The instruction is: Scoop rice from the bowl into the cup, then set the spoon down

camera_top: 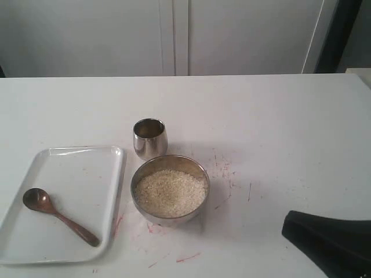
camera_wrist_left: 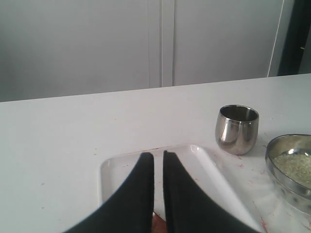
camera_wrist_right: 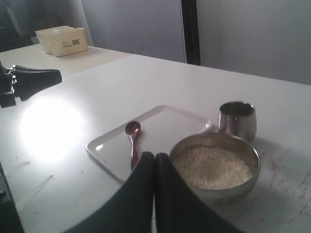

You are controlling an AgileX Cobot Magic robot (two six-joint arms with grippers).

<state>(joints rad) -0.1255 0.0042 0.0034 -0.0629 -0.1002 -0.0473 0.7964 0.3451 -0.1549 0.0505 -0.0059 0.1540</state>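
Note:
The reddish-brown spoon [camera_top: 58, 216] lies on the white tray [camera_top: 75, 174], with its head toward the tray's left edge. To the tray's right, the steel bowl [camera_top: 139, 174] holds the off-white rice [camera_top: 171, 192]. Just behind the bowl stands the small steel cup [camera_top: 150, 138]. My left gripper [camera_wrist_left: 158, 154] hangs short of the tray, its fingers a narrow slit apart with nothing between them. A sliver of the spoon [camera_wrist_left: 158, 224] shows below the slit. My right gripper [camera_wrist_right: 155, 156] is shut and empty, near the bowl [camera_wrist_right: 218, 191] and apart from it. It also shows low in the exterior view as my right gripper [camera_top: 293, 227].
The white table [camera_top: 278, 133] carries faint red marks around the bowl. A cream box [camera_wrist_right: 65, 41] sits far off on another surface. A black arm part [camera_wrist_right: 29, 80] juts in beyond the tray [camera_wrist_right: 160, 121] in the right wrist view.

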